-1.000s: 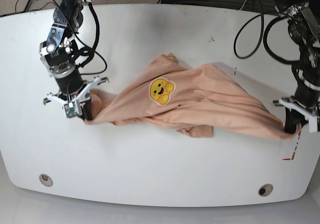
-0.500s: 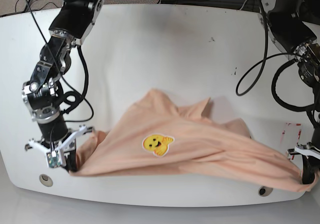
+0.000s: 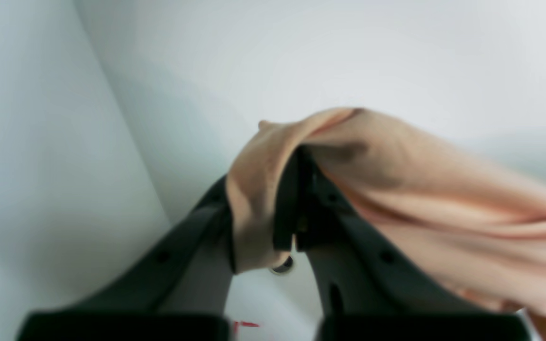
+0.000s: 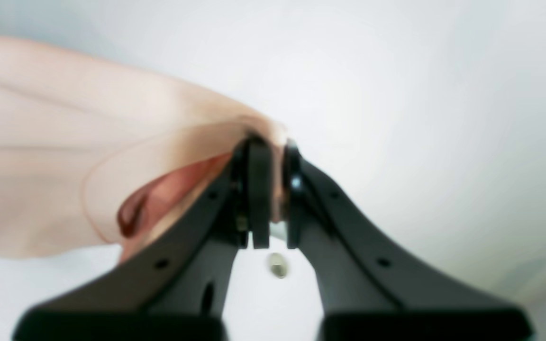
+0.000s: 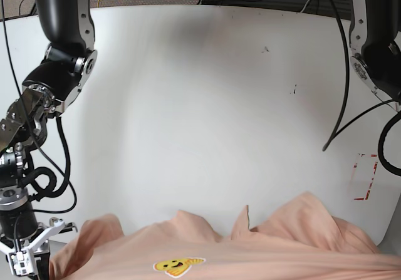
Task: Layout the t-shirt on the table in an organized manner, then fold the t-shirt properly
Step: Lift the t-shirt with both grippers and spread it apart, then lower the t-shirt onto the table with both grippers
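The peach t-shirt (image 5: 263, 248) is stretched sideways high above the table's (image 5: 207, 104) near edge, with its yellow smiley print (image 5: 177, 266) face up at the bottom of the base view. My right gripper (image 4: 273, 151) is shut on one end of the cloth (image 4: 88, 156). In the base view it sits at the bottom left corner (image 5: 39, 266). My left gripper (image 3: 296, 161) is shut on the other end of the shirt (image 3: 443, 203), with fabric draped over its left finger. That gripper is out of the base view, past the bottom right.
A red tape outline (image 5: 363, 176) marks the table near its right edge. One grey grommet (image 3: 282, 265) shows under the left gripper and one (image 4: 277, 264) under the right. Black cables (image 5: 341, 61) hang along the right arm. Dark specks (image 5: 265, 49) dot the far tabletop.
Both arms have drawn back toward the table's near edge, lifting the t-shirt higher above the table and toward the front. The shirt is now spread wider between them.
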Available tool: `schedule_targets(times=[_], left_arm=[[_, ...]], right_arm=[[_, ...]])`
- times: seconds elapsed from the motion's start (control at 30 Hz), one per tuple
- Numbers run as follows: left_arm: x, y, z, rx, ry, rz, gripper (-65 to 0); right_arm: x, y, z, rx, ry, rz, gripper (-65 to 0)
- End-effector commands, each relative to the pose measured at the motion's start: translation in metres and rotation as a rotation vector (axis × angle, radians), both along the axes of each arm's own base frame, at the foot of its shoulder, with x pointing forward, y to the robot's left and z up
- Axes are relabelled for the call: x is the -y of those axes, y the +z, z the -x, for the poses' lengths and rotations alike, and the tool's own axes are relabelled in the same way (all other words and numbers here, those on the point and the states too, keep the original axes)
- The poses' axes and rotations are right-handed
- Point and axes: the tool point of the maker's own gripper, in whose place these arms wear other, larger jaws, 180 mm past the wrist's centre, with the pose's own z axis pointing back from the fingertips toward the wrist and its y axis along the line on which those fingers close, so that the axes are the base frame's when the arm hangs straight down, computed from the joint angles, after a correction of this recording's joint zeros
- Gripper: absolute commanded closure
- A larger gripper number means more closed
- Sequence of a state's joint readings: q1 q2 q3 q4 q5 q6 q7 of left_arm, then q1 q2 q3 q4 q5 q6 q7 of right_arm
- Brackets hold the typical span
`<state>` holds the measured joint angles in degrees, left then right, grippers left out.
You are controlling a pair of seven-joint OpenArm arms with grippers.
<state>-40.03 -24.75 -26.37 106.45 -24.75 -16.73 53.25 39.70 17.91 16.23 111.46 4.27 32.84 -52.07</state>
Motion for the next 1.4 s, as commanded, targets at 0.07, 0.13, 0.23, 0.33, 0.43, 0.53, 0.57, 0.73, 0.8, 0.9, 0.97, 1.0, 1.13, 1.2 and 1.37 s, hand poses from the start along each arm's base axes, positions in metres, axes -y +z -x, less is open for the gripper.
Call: schedule_targets(times=[0.07,0.13,0.23,0.33,0.43,0.53,0.57,0.73,0.8,0.9,0.97,1.0,1.13,1.2,1.37], left_arm=[[-0.025,0.017,0.006,0.049,0.037,0.034,-0.4],[-0.029,0.009,0.006,0.034,0.031,0.053,-0.4],[-0.036,-0.017,0.008,-0.016,0.043,0.073,-0.4],[-0.038,-0.046,0.011,-0.077,0.042,0.089,-0.4],[-0.035,-0.075,0.014,-0.140,0.013,0.094,-0.4],[-0.036,-0.108,0.022,-0.214,0.001,0.104,-0.4],[-0.038,-0.126,0.028,-0.249,0.001,0.122,-0.3],[-0.040,-0.182,0.051,-0.357,0.002,0.186,-0.3],[-0.042,-0.205,0.064,-0.414,0.009,0.188,-0.3],[-0.046,-0.230,0.081,-0.487,0.018,0.175,-0.1],[-0.047,-0.250,0.096,-0.549,0.019,0.159,0.0],[-0.048,-0.258,0.103,-0.577,0.020,0.154,0.0],[-0.051,-0.287,0.131,-0.656,0.035,0.164,0.0],[-0.055,-0.298,0.146,-0.689,0.048,0.163,-0.1],[-0.059,-0.319,0.175,-0.776,0.053,0.140,-0.3]], right_arm=[[0.004,0.036,0.006,0.087,-0.005,0.047,0.0],[0.004,0.027,0.006,0.067,-0.006,0.045,0.0],[0.004,0.000,0.005,0.005,-0.006,0.046,0.0],[0.004,-0.034,0.008,-0.072,-0.002,0.042,0.0],[0.007,-0.074,0.015,-0.152,-0.010,0.003,0.0],[0.010,-0.109,0.026,-0.218,-0.023,-0.043,0.0],[0.010,-0.130,0.034,-0.265,-0.023,-0.053,0.0],[0.007,-0.193,0.061,-0.414,-0.014,-0.085,0.0],[0.005,-0.218,0.075,-0.472,-0.017,-0.111,0.0],[0.001,-0.247,0.094,-0.542,-0.021,-0.143,0.0],[-0.002,-0.268,0.109,-0.595,-0.024,-0.165,0.0],[-0.005,-0.276,0.115,-0.618,-0.022,-0.177,0.0],[-0.012,-0.305,0.140,-0.703,-0.018,-0.196,0.0],[-0.014,-0.316,0.151,-0.737,-0.020,-0.203,0.0],[-0.020,-0.337,0.174,-0.807,-0.023,-0.227,0.0]])
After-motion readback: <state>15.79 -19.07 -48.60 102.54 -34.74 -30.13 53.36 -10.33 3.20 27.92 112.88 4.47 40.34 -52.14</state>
